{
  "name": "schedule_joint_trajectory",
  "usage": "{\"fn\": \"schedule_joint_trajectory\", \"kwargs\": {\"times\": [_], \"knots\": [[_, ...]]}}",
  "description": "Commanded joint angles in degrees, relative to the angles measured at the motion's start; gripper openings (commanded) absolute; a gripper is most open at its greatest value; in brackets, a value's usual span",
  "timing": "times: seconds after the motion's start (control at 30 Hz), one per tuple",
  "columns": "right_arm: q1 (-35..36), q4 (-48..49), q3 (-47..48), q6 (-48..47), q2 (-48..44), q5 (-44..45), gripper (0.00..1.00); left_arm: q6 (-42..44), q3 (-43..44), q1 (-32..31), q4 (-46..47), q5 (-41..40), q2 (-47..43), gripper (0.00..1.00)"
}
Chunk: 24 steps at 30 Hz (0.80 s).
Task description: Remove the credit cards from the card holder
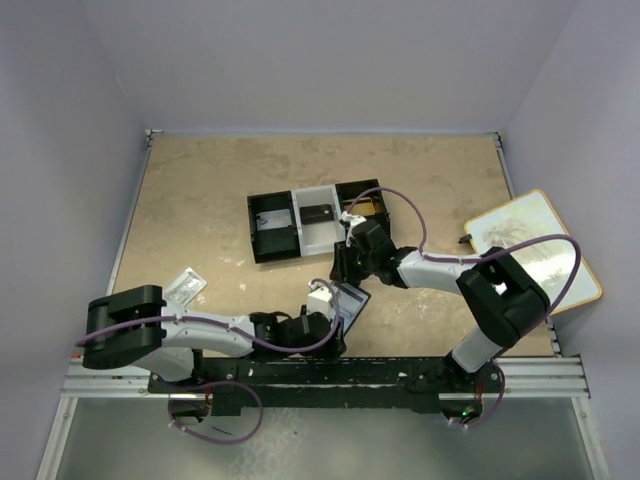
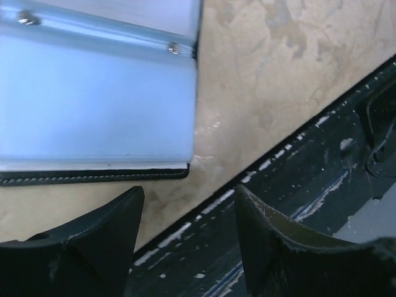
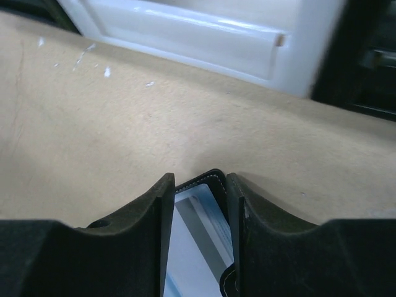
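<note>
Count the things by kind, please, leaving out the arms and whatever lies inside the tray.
black card holder: 1
three-compartment tray: 1
white packet: 1
wood-rimmed board: 1
Total: 4

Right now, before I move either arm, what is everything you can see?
card holder: one, black with pale-blue sleeves, open, front centre of the table
credit cards: two visible, both in the tray; dark one in the white middle compartment, gold-tan one in the right black compartment
tray: one, black and white, three compartments, centre back
packet: one, white and printed, front left
board: one, white with a tan rim, over the table's right edge
table: one, tan
left gripper: one, black, open beside the card holder's edge, holding nothing
right gripper: one, black, partly open at the card holder
</note>
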Motion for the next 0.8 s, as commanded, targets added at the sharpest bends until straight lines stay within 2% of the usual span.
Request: {"fn": "schedule_joint_trajectory", "kwargs": {"times": [0.0,0.07,0.17,0.37,0.43,0.53,0.63,0.77], "knots": [[0.5,1.4,2.4,-5.4,0.5,-9.1,0.42,-5.9,3.2,-5.8,3.3,-5.8,3.7,0.58],[0.6,0.2,3.2,-7.8,0.4,-11.7,0.41,-6.8,5.8,-9.0,1.4,-8.7,5.5,0.58],[0.6,-4.0,3.2,-8.1,-4.2,-8.7,0.42,-7.8,9.4,-13.3,-5.3,-15.6,5.1,0.58],[0.6,-10.7,0.6,-1.3,-18.1,11.4,0.48,-6.6,10.2,-13.4,-15.5,-25.3,-4.2,0.65],[0.5,-13.1,-1.4,2.9,-22.3,16.8,0.49,-4.9,10.2,-11.2,-17.5,-26.0,-7.1,0.67],[0.5,-14.6,-7.4,9.2,-29.2,19.5,0.51,-1.8,9.2,-5.5,-18.2,-23.4,-9.8,0.69],[0.5,-14.5,-14.1,15.9,-37.2,17.6,0.53,2.2,7.2,0.1,-15.2,-18.6,-10.8,0.72],[0.5,-11.5,-22.1,20.0,-44.6,12.4,0.56,4.5,5.5,4.6,-9.8,-14.3,-8.5,0.76]]}}
